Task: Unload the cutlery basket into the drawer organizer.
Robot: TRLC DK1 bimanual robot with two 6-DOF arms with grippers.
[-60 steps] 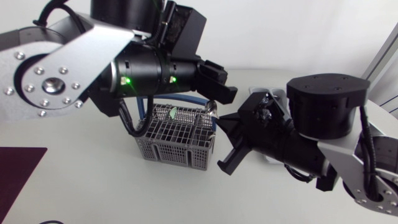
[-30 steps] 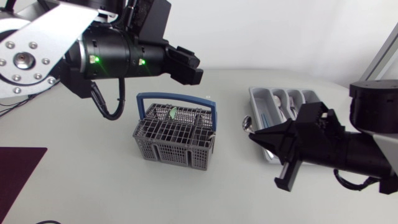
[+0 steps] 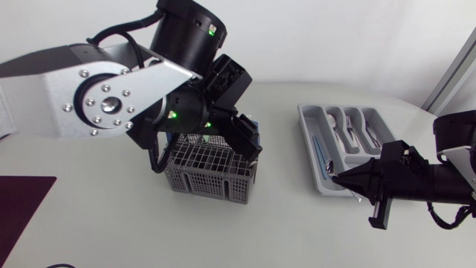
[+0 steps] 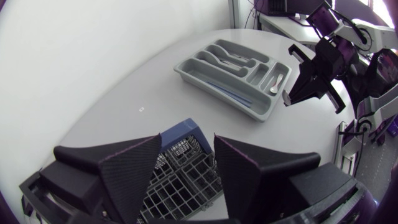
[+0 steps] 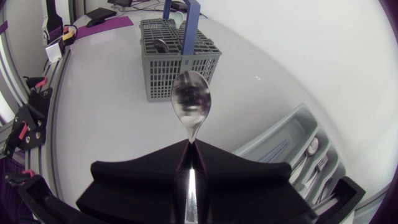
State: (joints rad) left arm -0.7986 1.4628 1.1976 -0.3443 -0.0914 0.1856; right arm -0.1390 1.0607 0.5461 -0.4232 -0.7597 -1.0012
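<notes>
The grey cutlery basket (image 3: 210,172) with a blue handle stands mid-table. My left gripper (image 3: 248,138) hangs open just above its right side; in the left wrist view the basket (image 4: 186,177) lies under and between the spread fingers of the left gripper (image 4: 186,148), which hold nothing. The grey drawer organizer (image 3: 314,148) lies to the right with cutlery in its compartments. My right gripper (image 3: 341,179) is at the organizer's near edge, shut on a metal spoon (image 5: 191,102) that sticks out bowl-first ahead of the right gripper (image 5: 189,148).
A dark purple mat (image 3: 21,205) lies at the table's front left. Bare white tabletop lies between basket and organizer (image 4: 231,73). The left arm's large links hang over the table's left half.
The left arm has come back down over the basket and its fingers have spread wider. The right arm has drawn away to the right with the spoon, up to the organizer.
</notes>
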